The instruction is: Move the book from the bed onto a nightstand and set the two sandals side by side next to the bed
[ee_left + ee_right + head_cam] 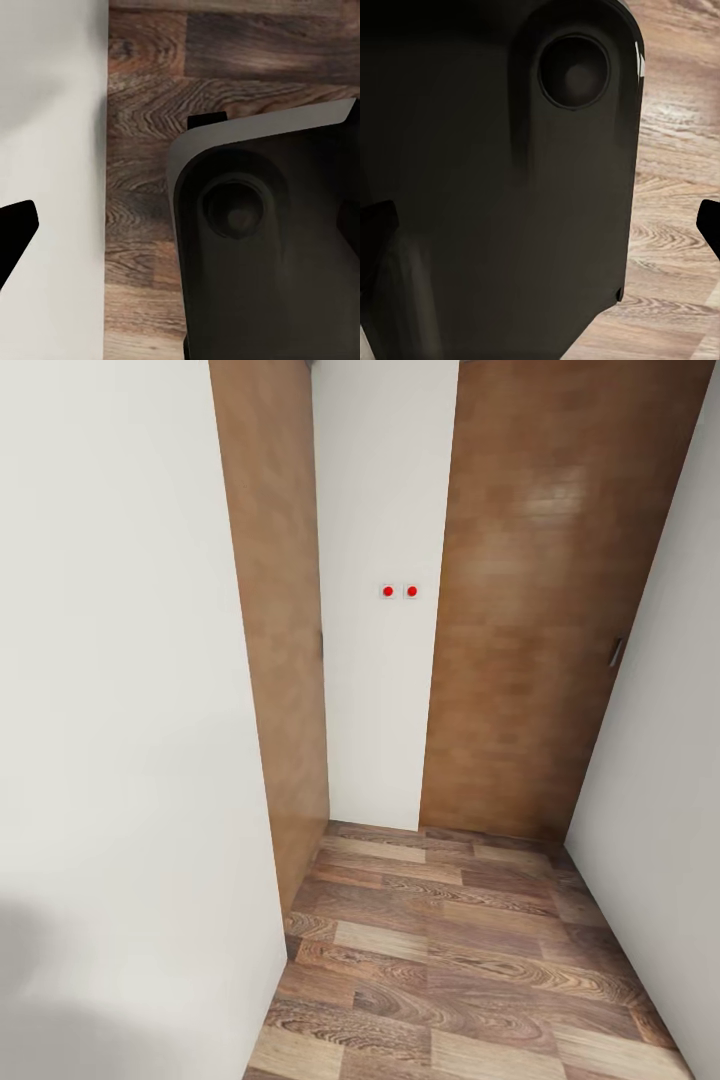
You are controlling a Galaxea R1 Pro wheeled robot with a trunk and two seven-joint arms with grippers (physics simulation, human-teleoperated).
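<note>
- Facing a narrow hallway from the head view: white wall point(120, 710) close on my left, wood-plank floor point(460, 970) running ahead, a white end wall with two red-dotted switches point(399, 591).
- A brown wooden door point(540, 610) stands at the right of the end wall, its handle point(616, 652) near the far edge; a brown panel point(275, 610) flanks the left.
- Left wrist view: looking down past my own dark base shell point(262, 247) to the planks, white wall alongside. A dark fingertip point(15, 232) of the left gripper shows at the edge; I cannot tell whether it is apart or together.
- Right wrist view: dark base shell point(502, 180) over pale planks; black tips point(711, 225) at both margins suggest the right gripper stands apart with nothing between.
- Book, bed, nightstands, sandals: none before me here; I judge them to lie in the bedroom, not yet reached.
- Which way the book lies, its long axis, and which arm is nearer cannot be judged from this spot. Likely next: drive on and find the bedroom.
</note>
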